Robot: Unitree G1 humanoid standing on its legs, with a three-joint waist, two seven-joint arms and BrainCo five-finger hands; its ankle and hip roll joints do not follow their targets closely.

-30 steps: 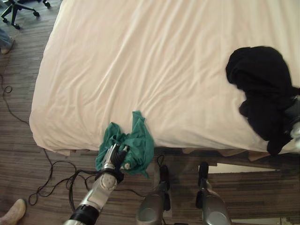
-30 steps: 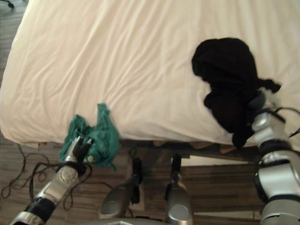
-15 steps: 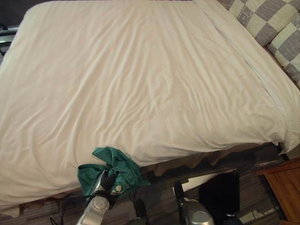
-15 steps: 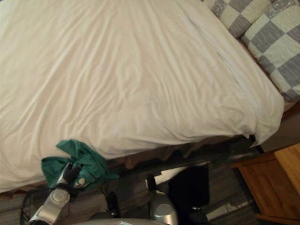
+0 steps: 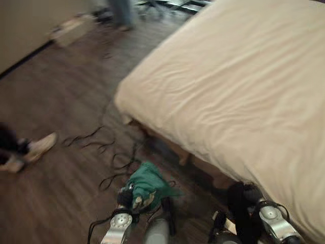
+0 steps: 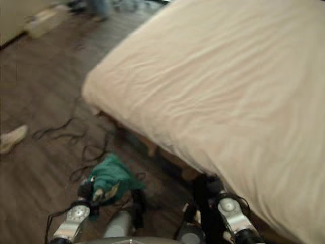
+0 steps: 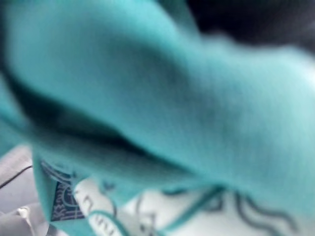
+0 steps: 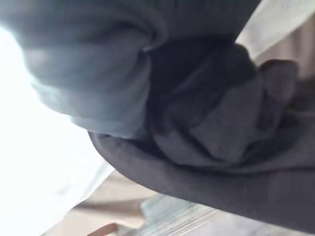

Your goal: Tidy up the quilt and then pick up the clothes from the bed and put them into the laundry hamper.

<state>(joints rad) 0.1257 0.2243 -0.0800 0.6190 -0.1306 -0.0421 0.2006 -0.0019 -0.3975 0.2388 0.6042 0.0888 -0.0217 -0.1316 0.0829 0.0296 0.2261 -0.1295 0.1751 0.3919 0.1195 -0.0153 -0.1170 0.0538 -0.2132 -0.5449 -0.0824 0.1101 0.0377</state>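
A cream quilt (image 5: 244, 86) lies creased over the bed, whose corner points toward the wooden floor. A bunched green garment (image 5: 148, 184) hangs over the floor in front of the bed, and my left hand (image 5: 125, 197) is shut on it from above. The left wrist view is covered by the same green cloth (image 7: 162, 98), with a white printed patch. A black garment (image 5: 241, 203) hangs beside the bed's edge, held in my right hand (image 5: 269, 216). Dark folds of the black garment (image 8: 221, 147) lie close against the right wrist view.
A person's light shoe (image 5: 38, 145) rests on the floor at the left. Another person's legs (image 5: 121, 12) stand at the far end by chair legs (image 5: 167, 4). A pale flat box (image 5: 71, 28) lies against the wall. Open wooden floor (image 5: 61, 91) stretches left of the bed.
The whole view has swung from the bed's top to its corner and the floor. Both garments are now off the quilt and hang over the floor in my hands.
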